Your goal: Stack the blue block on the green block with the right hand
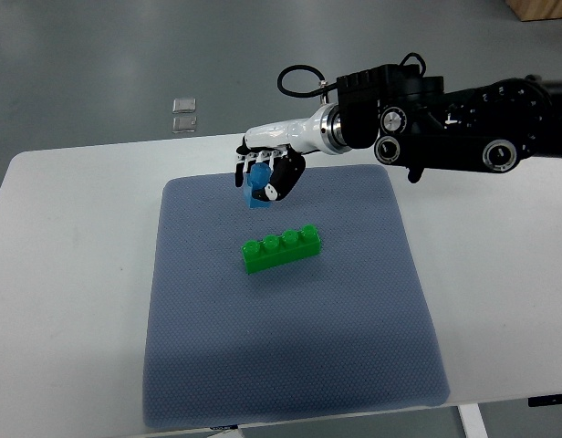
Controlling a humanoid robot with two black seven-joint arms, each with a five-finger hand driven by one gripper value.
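The right hand (267,169) reaches in from the right edge on a black arm (445,123) and sits over the far part of the blue-grey mat (290,365). Its fingers (283,180) are curled downward and closed around the blue block (257,193). Much of the block shows between and below the white and black fingers; the rest is hidden inside the grasp. Whether the block touches the mat or is held above it cannot be told from this view.

The green block (282,248) lies on the mat near its middle, a long brick with four studs facing up, set at a slight slant so its right end sits farther from the camera. It is nearer the camera than the blue block, apart from it, and nothing rests on it.

The mat covers the centre of the white tabletop (71,274). Two small clear objects (184,113) lie on the grey floor beyond the tabletop's far edge.
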